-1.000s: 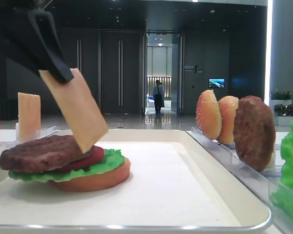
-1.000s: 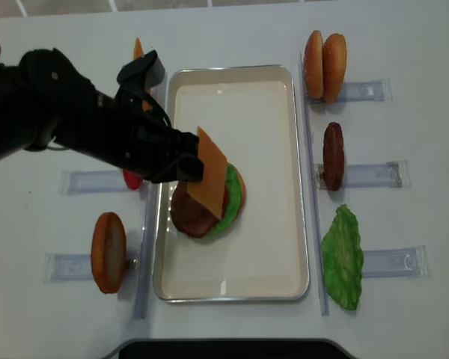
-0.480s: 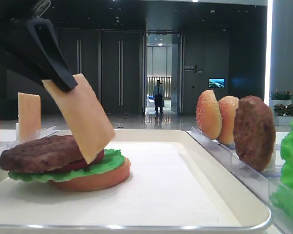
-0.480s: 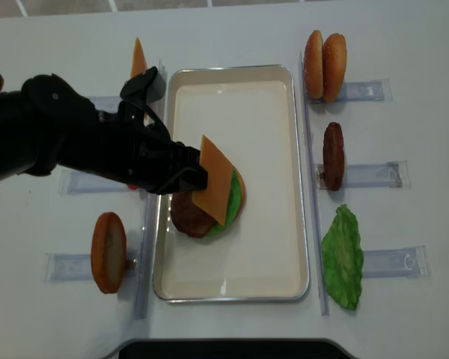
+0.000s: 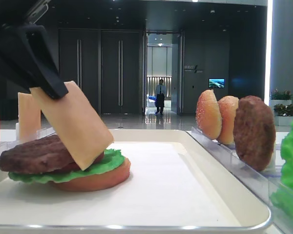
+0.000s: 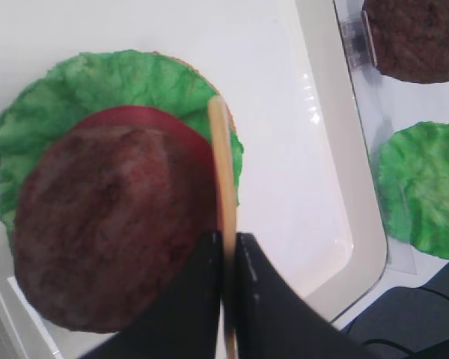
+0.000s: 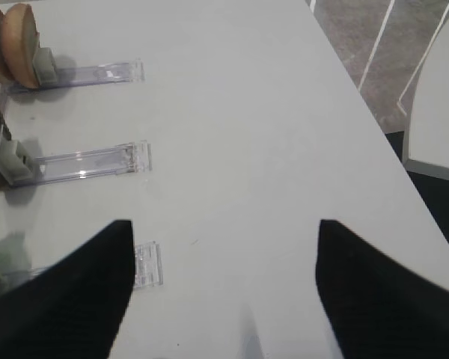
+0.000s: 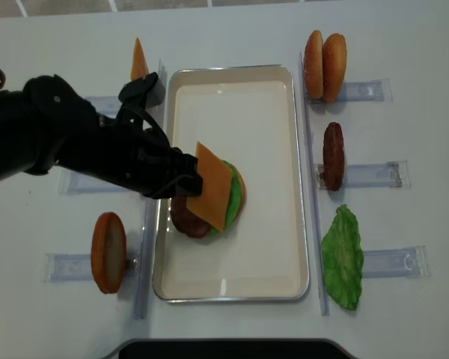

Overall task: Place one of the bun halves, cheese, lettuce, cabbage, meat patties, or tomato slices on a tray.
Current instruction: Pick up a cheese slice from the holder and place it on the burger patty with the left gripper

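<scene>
So the left hand [image 8: 185,183] is pinching the cheese [image 8: 212,187] by one edge, holding it tilted over the stack on the tray [image 8: 284,179]. The stack from the low side view: bottom bun half [image 5: 95,179], lettuce [image 5: 105,163], then a meat patty [image 5: 31,155] sitting off to the left, with the slice's lower corner down right by the patty and lettuce. Can't tell from there whether it actually touches.

The left wrist view shows the tomato slice [image 6: 172,131], a red crescent peeking out between patty and lettuce. It also sees the cheese edge-on, just a thin line running up from the pressed-together fingertips [image 6: 209,284].

The overhead is what gives you the layout: two bun halves [image 8: 324,66] standing in a clear holder [image 8: 367,91] right of the tray, another patty [image 8: 334,155] and a lettuce leaf [image 8: 343,258] below them, a spare cheese slice [image 8: 138,60] and bun half [image 8: 108,251] on the left.

Right wrist view mostly shows bare counter [image 7: 232,112] and holders; the right hand's [image 7: 224,288] fingers are spread wide, nothing between them.
</scene>
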`<state>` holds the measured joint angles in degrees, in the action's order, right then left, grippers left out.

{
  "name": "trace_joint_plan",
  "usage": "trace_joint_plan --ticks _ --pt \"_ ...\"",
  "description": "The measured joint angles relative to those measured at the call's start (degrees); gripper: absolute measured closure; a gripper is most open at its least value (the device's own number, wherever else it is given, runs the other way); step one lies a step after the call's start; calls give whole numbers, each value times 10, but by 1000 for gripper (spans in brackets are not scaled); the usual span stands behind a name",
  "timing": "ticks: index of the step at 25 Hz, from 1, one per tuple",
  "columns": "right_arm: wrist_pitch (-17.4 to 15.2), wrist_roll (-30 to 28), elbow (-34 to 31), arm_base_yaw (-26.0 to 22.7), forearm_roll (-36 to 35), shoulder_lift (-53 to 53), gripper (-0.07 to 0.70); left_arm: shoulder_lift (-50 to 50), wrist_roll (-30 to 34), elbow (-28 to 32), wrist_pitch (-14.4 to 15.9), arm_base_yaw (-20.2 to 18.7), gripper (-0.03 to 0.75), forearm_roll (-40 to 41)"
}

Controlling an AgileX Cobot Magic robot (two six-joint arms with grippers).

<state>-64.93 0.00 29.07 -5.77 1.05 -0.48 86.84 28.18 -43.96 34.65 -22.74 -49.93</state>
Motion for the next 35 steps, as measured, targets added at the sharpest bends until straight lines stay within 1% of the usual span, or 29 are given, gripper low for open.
trace_joint_plan --ticks 11,18,35 --pt "0 0 0 0 0 0 146 0 -7 0 0 0 699 31" --pt "0 0 0 0 0 0 146 0 -75 0 -9 0 699 105" --pt "0 0 0 0 -2 0 146 0 -80 0 -23 0 696 115"
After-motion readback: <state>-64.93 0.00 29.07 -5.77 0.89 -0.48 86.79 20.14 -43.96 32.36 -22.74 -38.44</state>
